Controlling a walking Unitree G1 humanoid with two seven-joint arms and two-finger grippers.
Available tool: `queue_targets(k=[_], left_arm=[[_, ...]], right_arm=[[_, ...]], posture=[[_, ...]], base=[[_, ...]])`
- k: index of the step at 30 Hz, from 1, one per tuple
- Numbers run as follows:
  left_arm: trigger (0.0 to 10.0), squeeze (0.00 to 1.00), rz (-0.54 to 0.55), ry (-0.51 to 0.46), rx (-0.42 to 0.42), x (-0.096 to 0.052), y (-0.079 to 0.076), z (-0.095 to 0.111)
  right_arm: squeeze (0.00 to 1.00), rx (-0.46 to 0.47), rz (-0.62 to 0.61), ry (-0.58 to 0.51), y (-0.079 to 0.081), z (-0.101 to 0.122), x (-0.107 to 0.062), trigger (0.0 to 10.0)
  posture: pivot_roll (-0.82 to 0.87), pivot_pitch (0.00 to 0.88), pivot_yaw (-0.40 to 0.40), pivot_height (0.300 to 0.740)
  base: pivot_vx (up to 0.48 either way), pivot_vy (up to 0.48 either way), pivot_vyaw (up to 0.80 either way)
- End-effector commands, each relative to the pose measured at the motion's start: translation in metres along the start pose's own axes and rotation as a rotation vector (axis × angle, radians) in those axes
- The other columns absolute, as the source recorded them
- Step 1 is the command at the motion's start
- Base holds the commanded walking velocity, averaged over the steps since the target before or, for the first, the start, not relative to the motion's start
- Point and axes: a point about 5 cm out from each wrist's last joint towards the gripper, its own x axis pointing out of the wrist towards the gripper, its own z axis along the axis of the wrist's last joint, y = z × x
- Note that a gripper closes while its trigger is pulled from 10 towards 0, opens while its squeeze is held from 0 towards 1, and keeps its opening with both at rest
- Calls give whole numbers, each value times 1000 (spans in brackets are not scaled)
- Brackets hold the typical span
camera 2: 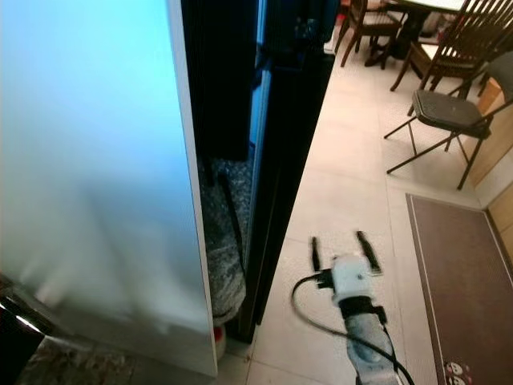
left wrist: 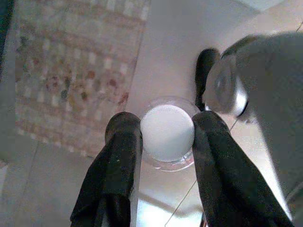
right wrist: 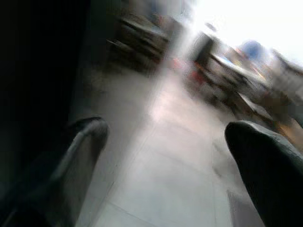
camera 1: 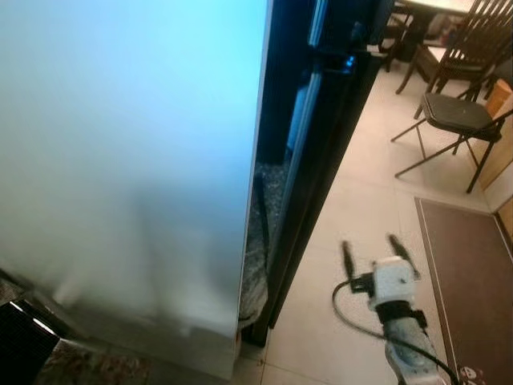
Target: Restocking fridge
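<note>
While gripped, the bottle (left wrist: pixel 166 132) fills the left hand (left wrist: pixel 163 142).

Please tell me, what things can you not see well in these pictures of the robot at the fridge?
- Fridge inside: the pale fridge door covers it in both eye views.
- Round container held by the left gripper: its contents and label, since the left wrist view shows one white end.
- Room ahead of the right gripper: blurred in the right wrist view.
- Folding chair: cut by the edge.

Right arm (camera 2: pixel 370 341): silver casing with a black band, white wrist block, looped black cable, two long black fingers (camera 2: pixel 367 253). Left fingers (left wrist: pixel 118 165): black, thick, rounded tips.
</note>
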Motion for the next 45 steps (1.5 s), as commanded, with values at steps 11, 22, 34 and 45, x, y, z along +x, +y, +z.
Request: queue_targets(k=[11,22,34,45], left_arm=[[10000,0,19,10,31,-4,6,-18],[10000,0,41,18,-4,-6,11,-25],[10000,0,43,24,-2,-7,12,-29],[10000,0,47,27,-8,-7,13,-31]], right_arm=[[0,103,300,-41,34,47,4,10000],[0,242,158,-16,41,66,33,10000],[141,254,262,12,79,73,29,10000],[0,224,24,27,56,73,40,10000]], posture=[[-10,0,-46,740],[48,0,-84,740],[46,0,-76,740],[56,0,-81,740]], base=[[0,0,0],[0,0,0],[0,0,0],[0,0,0]])
